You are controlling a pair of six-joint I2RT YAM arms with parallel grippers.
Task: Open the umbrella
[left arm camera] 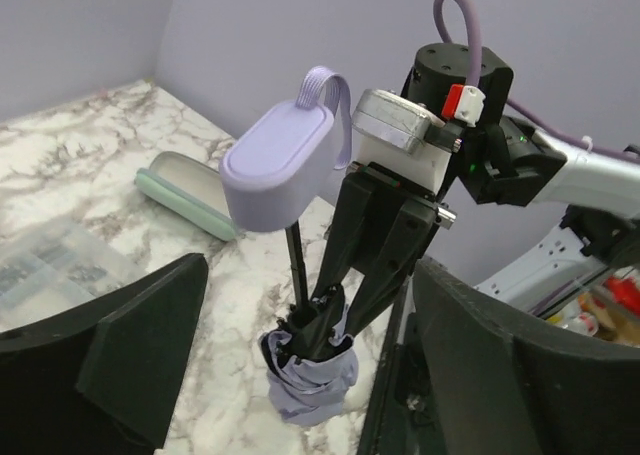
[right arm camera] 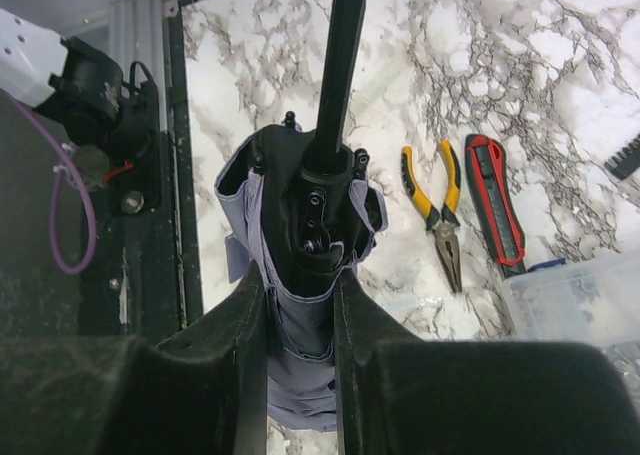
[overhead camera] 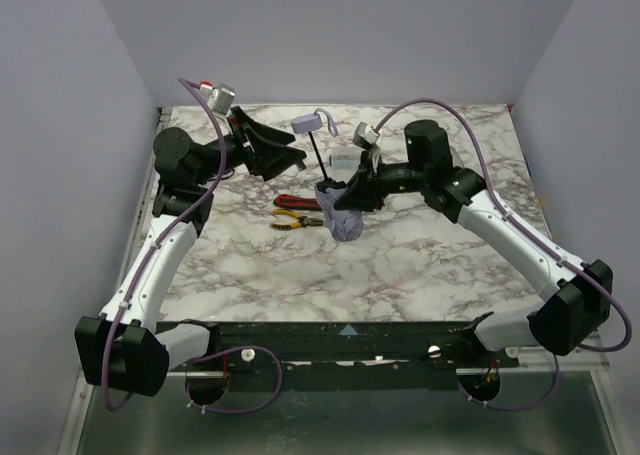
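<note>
Right fingers clenched round folded umbrella canopy; left fingers spread wide, not touching it.

We found the umbrella standing near the middle of the table, with its handle on top and tilted toward the far left. The right gripper reached in from the right, a finger on each side of the folded canopy. The left gripper sat behind and to the left, apart from the umbrella. 2 tools lay just left of the umbrella, the pliers in front of the cutter. The tube case seemed to lie farther back.
</note>
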